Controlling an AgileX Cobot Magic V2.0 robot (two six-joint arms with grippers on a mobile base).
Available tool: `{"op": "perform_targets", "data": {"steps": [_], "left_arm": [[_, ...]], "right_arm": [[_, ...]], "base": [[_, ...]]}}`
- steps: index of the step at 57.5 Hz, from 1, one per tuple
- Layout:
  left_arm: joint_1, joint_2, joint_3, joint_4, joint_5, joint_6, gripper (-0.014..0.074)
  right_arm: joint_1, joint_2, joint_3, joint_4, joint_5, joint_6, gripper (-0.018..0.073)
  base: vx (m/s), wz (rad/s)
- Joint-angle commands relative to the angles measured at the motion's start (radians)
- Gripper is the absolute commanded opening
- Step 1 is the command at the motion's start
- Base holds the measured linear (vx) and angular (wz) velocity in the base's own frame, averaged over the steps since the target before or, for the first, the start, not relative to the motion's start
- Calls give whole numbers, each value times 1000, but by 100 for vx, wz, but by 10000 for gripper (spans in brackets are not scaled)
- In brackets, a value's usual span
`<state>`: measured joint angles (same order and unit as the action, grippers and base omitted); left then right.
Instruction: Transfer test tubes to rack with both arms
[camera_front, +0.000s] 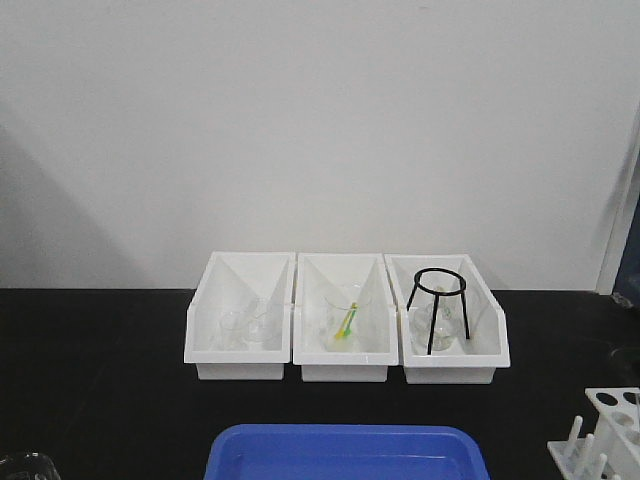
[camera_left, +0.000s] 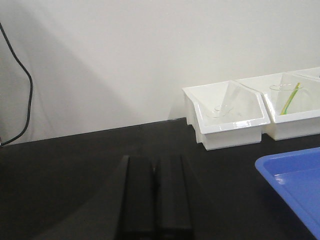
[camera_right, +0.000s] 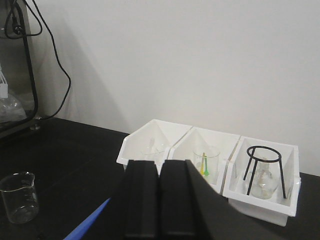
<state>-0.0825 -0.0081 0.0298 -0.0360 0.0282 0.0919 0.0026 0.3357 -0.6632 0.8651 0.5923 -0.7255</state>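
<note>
The white rack (camera_front: 608, 428) pokes into the exterior view at the bottom right corner, with round holes on top and upright pegs on its left side. No test tubes are in view anywhere. My left gripper (camera_left: 156, 160) is shut with nothing between its fingers. It hovers over bare black tabletop, left of the blue tray (camera_left: 295, 176). My right gripper (camera_right: 159, 163) is also shut and empty. It points toward the row of white bins, with the tray's edge (camera_right: 89, 224) just to its left. Neither arm appears in the exterior view.
Three white open-front bins stand against the back wall: the left one (camera_front: 240, 345) holds glassware, the middle one (camera_front: 343, 350) a beaker with green and yellow sticks, the right one (camera_front: 452, 352) a black tripod stand (camera_front: 440, 300). A clear beaker (camera_right: 19, 196) stands at the near left.
</note>
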Motion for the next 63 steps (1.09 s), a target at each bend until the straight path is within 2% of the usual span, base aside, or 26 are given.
{"op": "perform_targets", "data": {"steps": [1,31,39,42,45,53,56,59,63], "left_arm": [[2,-20,28,-10,-73,1,-17],[2,-20,28,-10,-70,1,-17],[2,-20,28,-10,-70,1,-17],[2,-20,28,-10,-70,1,-17],[2,-20,28,-10,-70,1,-17],[2,-20,28,-10,-70,1,-17],[2,-20,28,-10,-70,1,-17],[2,-20,28,-10,-70,1,-17],[2,-20,28,-10,-70,1,-17]], "right_arm": [[-4,14,-32,32,-55,-4,-8],[-4,14,-32,30,-55,-5,-8],[-4,17,-31,-38,-94,-5,-8],[-5,17,-29,-114,-112,43,-8],[-5,19,-21,-232,-131,134,-8],[-5,7,67,-712,-232,539,-8],[-5,-6,133,-847,-293,689,-8],[-5,-30,201,-942,-374,773,-8],[-5,-67,311,-982,-467,807,-8]], "base": [[0,0],[0,0],[0,0],[0,0],[0,0],[0,0],[0,0],[0,0],[0,0]]}}
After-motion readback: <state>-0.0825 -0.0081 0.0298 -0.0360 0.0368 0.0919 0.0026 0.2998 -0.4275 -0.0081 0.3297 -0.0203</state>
